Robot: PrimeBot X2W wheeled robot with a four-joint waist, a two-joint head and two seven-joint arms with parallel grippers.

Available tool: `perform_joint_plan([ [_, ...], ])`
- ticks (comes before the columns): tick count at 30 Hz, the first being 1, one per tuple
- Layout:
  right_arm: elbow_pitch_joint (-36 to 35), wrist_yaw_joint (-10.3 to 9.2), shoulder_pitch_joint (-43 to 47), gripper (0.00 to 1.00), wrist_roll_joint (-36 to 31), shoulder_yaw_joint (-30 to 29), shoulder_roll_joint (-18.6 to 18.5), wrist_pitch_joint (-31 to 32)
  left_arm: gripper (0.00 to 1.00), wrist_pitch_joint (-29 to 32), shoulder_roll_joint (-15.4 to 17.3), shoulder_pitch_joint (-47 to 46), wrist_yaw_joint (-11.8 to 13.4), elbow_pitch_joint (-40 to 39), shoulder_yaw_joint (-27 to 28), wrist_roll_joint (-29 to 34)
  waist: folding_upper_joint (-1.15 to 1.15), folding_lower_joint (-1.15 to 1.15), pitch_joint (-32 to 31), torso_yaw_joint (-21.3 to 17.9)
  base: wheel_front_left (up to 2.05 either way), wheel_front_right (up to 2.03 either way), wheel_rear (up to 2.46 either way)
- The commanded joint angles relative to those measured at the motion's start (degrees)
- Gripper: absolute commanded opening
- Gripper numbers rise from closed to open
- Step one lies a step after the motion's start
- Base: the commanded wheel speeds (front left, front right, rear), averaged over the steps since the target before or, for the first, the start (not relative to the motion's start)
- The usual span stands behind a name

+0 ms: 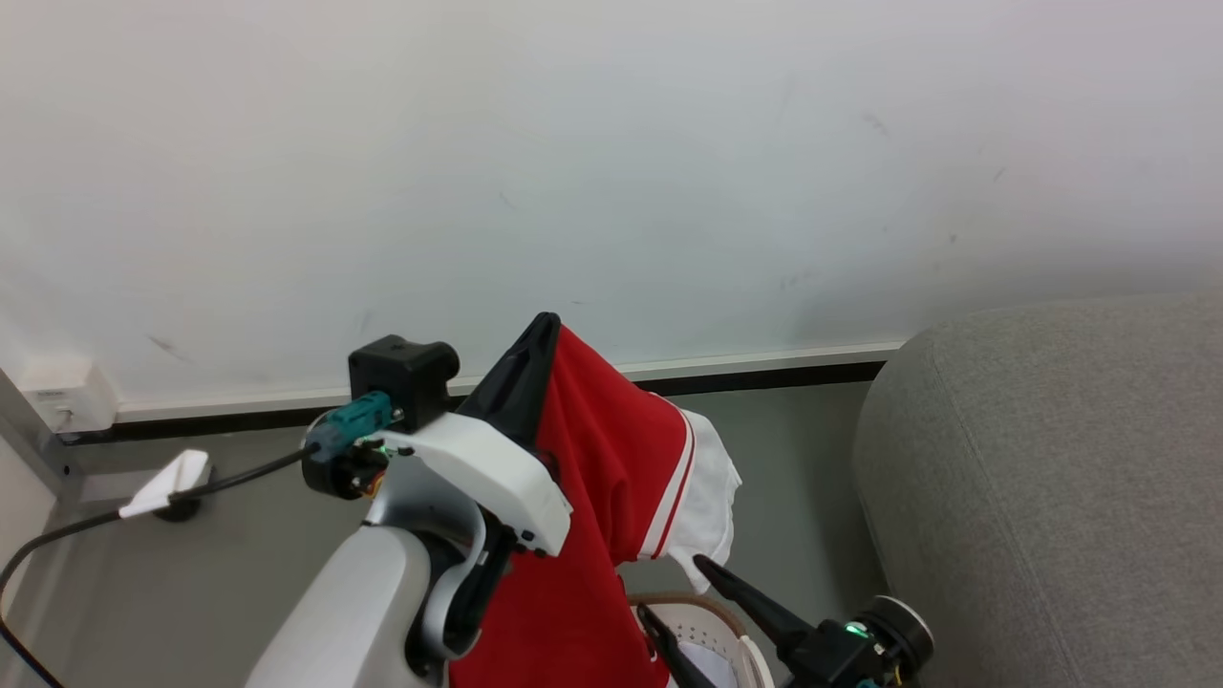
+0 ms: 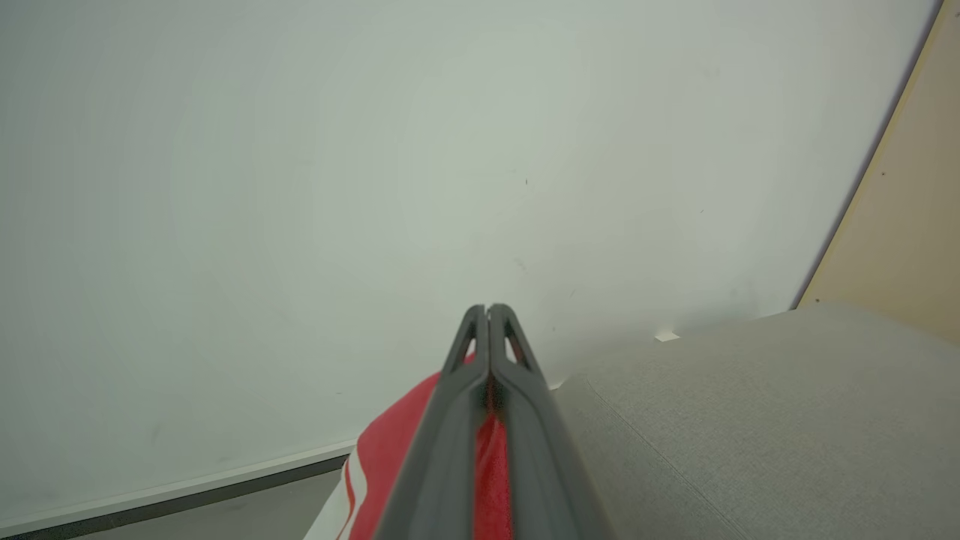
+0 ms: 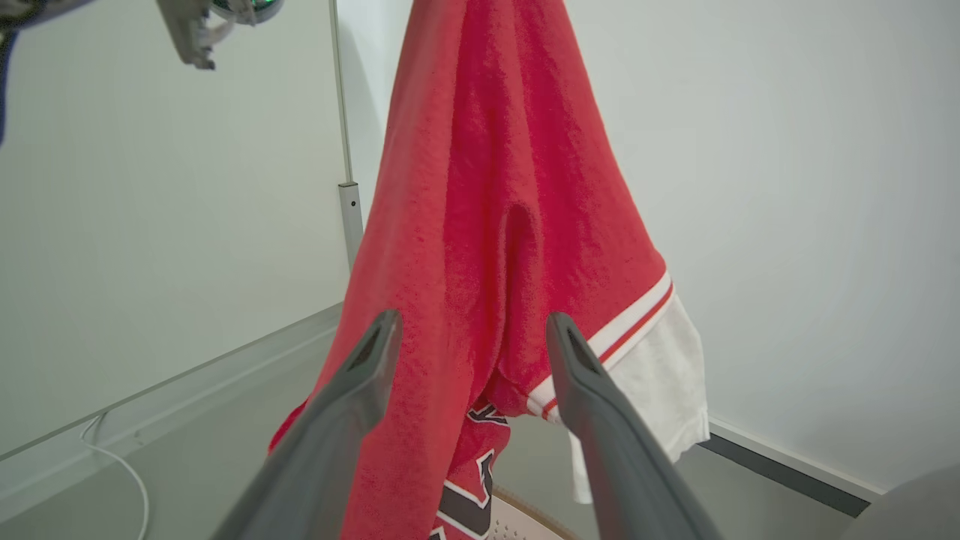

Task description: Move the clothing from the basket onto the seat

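A plain pale wall (image 1: 611, 143) takes up the upper half of the head view, meeting a grey floor (image 1: 793, 478) along a white and dark baseboard (image 1: 764, 368). A small white socket box (image 1: 67, 401) sits at the left edge, and a black cable (image 1: 239, 473) carrying a white tag crosses the floor below it. The seat (image 1: 1051, 497) bulks up at the right edge, its rounded grey arm nearest. At the centre, the left tool (image 1: 547, 325) is clenched on the top of the clothing (image 1: 611, 449), which hangs from it in the air as a red drape with striped trim and a white sleeve, clear of the seat. Under the drape, at the bottom edge, shows the brown rim of the basket (image 1: 680, 599). The right tool (image 1: 674, 588) sits just over it, fingers spread and grasping nothing. The left wrist view adds the pinch itself: the left tool (image 2: 487, 309) has its fingers pressed together with red clothing (image 2: 390, 450) caught between them lower down, the seat (image 2: 750, 420) at lower right and a beige panel (image 2: 900, 225) beyond it. The right wrist view looks up between the parted fingers of the right tool (image 3: 472, 321) at the clothing (image 3: 487, 187), showing black and white lettering near its hem, a vertical strip (image 3: 345, 150) on the wall, and a sliver of the basket (image 3: 517, 521) at the bottom edge.
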Motion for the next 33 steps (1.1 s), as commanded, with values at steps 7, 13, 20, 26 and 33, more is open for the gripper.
perform_joint_plan([
  [7,5.8,-0.13,-7.2,1.0,3.5,6.6,1.3,0.0,0.0,0.0,-0.7,-1.4,-0.5,0.0,-1.4,0.5,0.0,0.0,0.0,1.5,0.0,0.0,0.0],
  [13,10.9,-0.13,-15.0,1.0,8.1,11.4,1.4,0.5,0.0,0.2,-1.6,-2.2,-1.2,-0.1,-3.2,0.9,0.0,0.0,0.4,3.3,0.0,0.0,0.0],
  [20,17.2,-0.13,-22.6,1.0,17.7,18.8,1.4,3.0,0.0,-0.3,-2.6,-3.1,-1.5,1.2,-4.7,0.6,0.0,0.0,1.0,5.2,0.0,0.0,0.0],
  [26,18.5,-0.13,-25.3,0.0,26.4,23.9,1.4,2.0,0.0,-1.0,-2.9,-3.3,-1.5,3.0,-4.8,-0.1,0.0,0.0,1.4,5.7,0.0,0.0,0.0],
  [33,20.8,-0.13,-27.3,0.0,29.6,26.1,1.4,0.1,0.0,-1.7,-1.9,-2.3,-1.2,4.3,-4.4,-0.5,0.0,0.0,1.5,5.2,0.0,0.0,0.0],
])
